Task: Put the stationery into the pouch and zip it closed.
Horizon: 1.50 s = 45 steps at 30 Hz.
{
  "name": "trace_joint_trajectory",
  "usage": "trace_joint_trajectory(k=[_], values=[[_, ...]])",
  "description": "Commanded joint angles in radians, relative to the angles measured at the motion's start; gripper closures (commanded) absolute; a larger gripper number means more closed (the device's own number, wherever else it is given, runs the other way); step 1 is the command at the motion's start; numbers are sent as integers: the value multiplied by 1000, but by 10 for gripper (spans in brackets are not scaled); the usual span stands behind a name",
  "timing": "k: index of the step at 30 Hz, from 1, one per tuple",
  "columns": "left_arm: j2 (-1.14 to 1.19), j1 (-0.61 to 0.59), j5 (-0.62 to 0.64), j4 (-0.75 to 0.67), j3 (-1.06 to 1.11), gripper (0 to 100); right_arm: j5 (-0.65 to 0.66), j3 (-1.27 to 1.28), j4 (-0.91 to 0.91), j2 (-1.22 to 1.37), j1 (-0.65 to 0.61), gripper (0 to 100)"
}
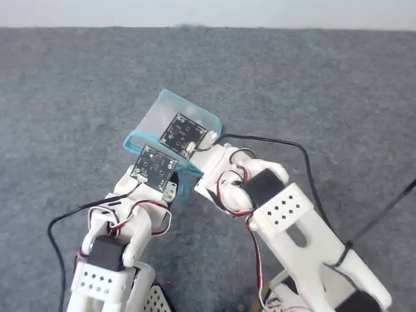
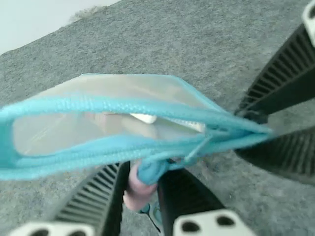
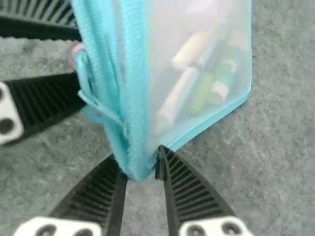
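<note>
With right end effector (image 3: 140, 164) pinches pouch (image 3: 130, 59) end, with left end effector (image 2: 145, 172) zipper pull (image 2: 152, 169); stationery (image 3: 197, 83) inside, mouth unzipped.

Grey carpeted table (image 1: 71, 97), pale wall (image 1: 208, 12)

Your white left arm (image 1: 114, 250) and white right arm (image 1: 292, 218) lean in together. Your left gripper (image 2: 142, 194) pinches the zip pull (image 2: 147, 171) of the turquoise-edged translucent pouch (image 2: 74, 130); your right gripper (image 3: 140, 166) clamps its zip-side end.
</note>
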Motion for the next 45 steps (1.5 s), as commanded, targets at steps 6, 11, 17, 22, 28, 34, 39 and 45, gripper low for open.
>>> trace_joint_trajectory(k=[6, 11, 17, 22, 28, 34, 39, 45], values=[[5, -149, -8, -15, -47, 990, 57, 81, -2, -5, 120, 991], [5, -199, -8, -14, -64, 990, 72, 117, -35, -7, 171, 991], [6, -244, -9, -15, -64, 990, 144, 129, -27, -7, 292, 991], [9, -239, -9, -15, -61, 990, 210, 144, -27, -7, 432, 991], [11, -239, -9, -15, -59, 990, 258, 146, -30, -5, 524, 991], [11, -140, -31, -40, -1, 990, 258, 146, -21, -19, 484, 991], [9, -107, -23, -41, -15, 990, 222, 176, 33, -110, 234, 950], [11, -138, -23, -37, -22, 990, 189, 354, -108, -360, -24, 738]])
